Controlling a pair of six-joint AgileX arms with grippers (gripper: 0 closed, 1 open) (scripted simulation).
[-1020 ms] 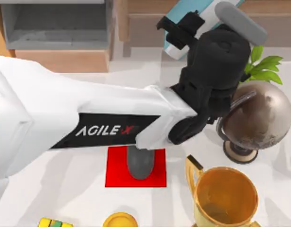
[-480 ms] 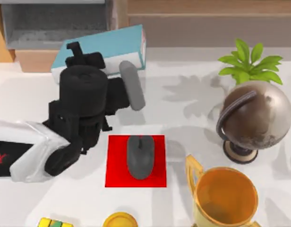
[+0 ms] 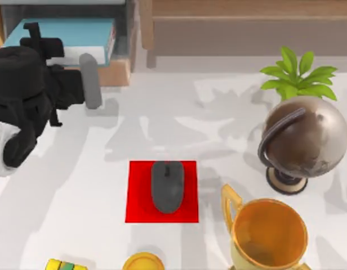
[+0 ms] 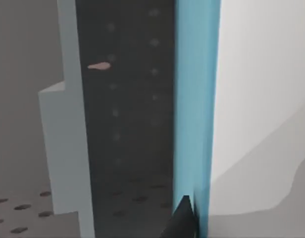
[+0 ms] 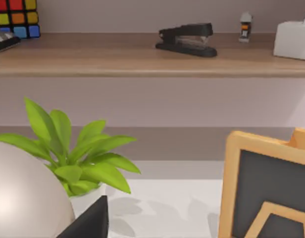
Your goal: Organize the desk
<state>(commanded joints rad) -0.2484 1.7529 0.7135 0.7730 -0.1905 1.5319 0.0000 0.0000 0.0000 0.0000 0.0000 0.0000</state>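
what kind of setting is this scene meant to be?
Likely a rendered office or study desk: a mouse on a red mat, a globe on the white desk, and a stapler on a wooden shelf.

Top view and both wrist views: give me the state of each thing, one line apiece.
Left gripper: at the table's far left, shut on the book.
Book: blue, held, lying flat in the open drawer.
Mouse: resting on the red mat.
Globe: upright on its stand.
Trophy: upright, cup empty.
Plant: upright behind the globe.
Stapler: closed, on the shelf.
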